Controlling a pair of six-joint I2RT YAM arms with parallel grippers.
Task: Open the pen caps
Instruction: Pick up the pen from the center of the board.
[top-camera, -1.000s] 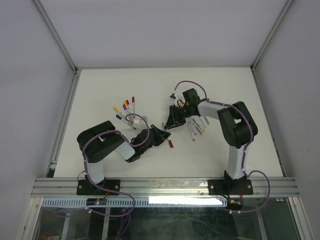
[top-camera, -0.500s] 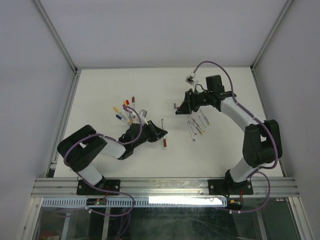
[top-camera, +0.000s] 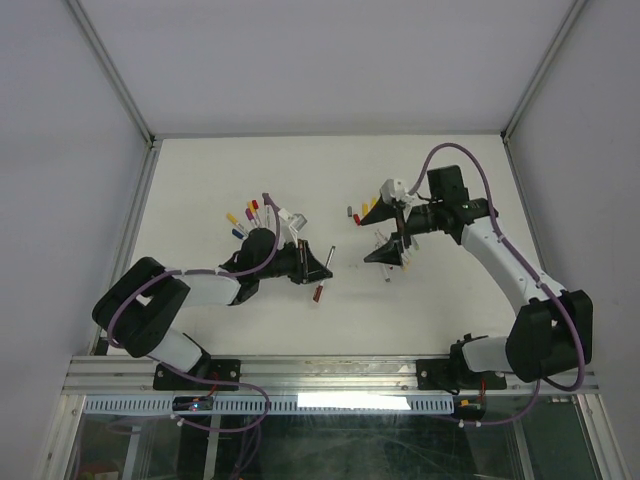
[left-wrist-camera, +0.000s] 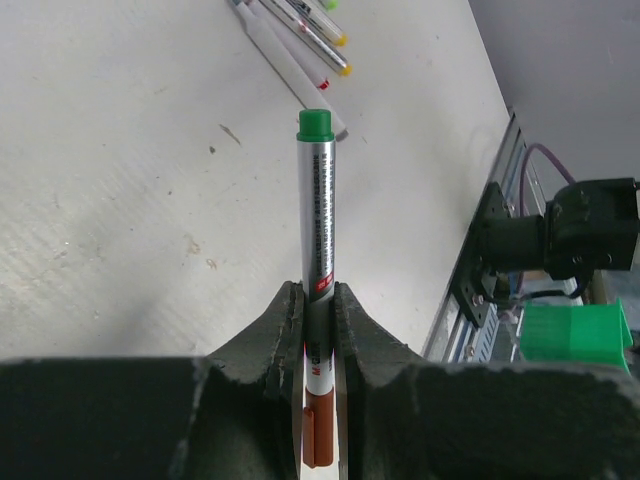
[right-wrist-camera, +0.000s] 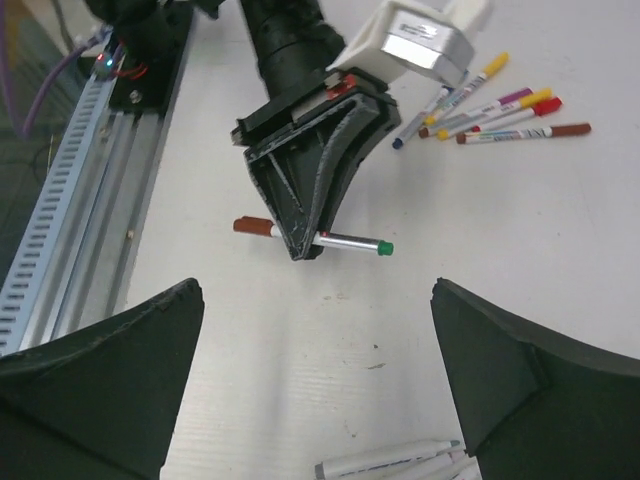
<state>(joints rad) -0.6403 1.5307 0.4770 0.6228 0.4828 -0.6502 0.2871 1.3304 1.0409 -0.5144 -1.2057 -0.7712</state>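
Observation:
My left gripper (left-wrist-camera: 318, 310) is shut on a silver pen (left-wrist-camera: 319, 210), holding it just above the table. The pen carries a green end cap (left-wrist-camera: 315, 124) at its far end and a dark red cap (left-wrist-camera: 318, 435) behind the fingers. In the top view this gripper (top-camera: 308, 270) is left of centre. My right gripper (top-camera: 380, 232) stands wide open with nothing between its fingers and faces the held pen (right-wrist-camera: 345, 241). Small loose pen caps (top-camera: 364, 212) lie by its upper finger.
Several capped pens (top-camera: 245, 215) lie fanned at the left, also seen in the right wrist view as capped pens (right-wrist-camera: 500, 110). Uncapped white barrels (top-camera: 398, 252) lie under the right gripper, and uncapped barrels (left-wrist-camera: 300, 35) show far off in the left wrist view. The metal rail (top-camera: 320, 372) borders the near edge.
The right gripper has opened wide and swung back to the right, away from the left one. The left gripper has risen with the pen still in it.

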